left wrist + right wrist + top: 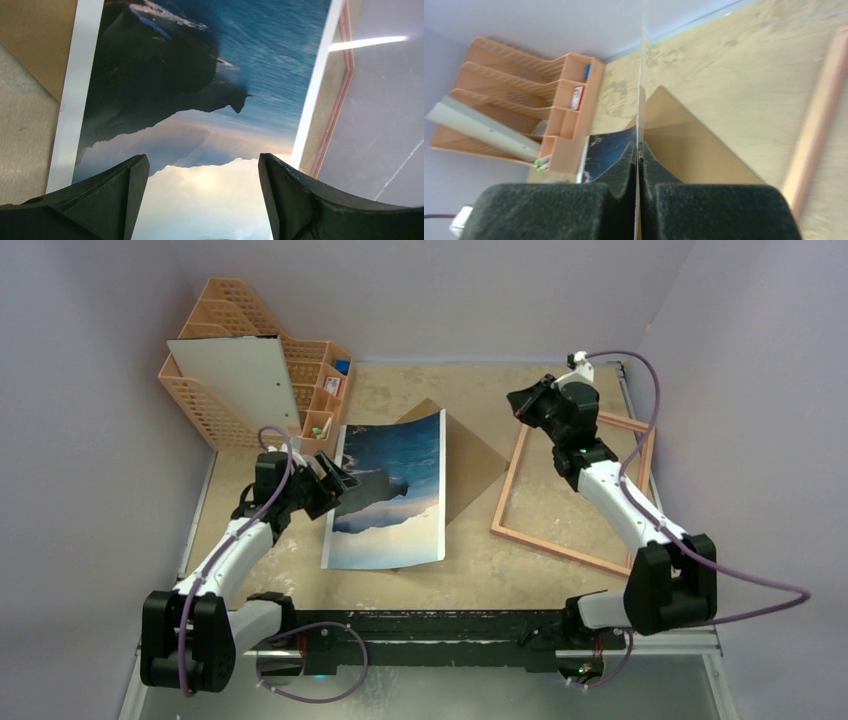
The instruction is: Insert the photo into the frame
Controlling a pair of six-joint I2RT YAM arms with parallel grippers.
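Note:
The photo (390, 490) lies picture side up in the middle of the table, with its right edge curled up. My left gripper (335, 485) is open at the photo's left edge. In the left wrist view the gripper (202, 157) has its jaws wide apart over the print (200, 100) and holds nothing. The frame (560, 548) lies flat at the right, empty. My right gripper (530, 400) hovers above the frame's far left corner. In the right wrist view the gripper (640, 145) is shut on a thin clear sheet (642, 75) seen edge-on.
A brown backing board (475, 465) lies partly under the photo. An orange mesh file rack (225, 335) with a white board (235, 380) leaning in it stands at the back left. Walls close in the left, back and right sides.

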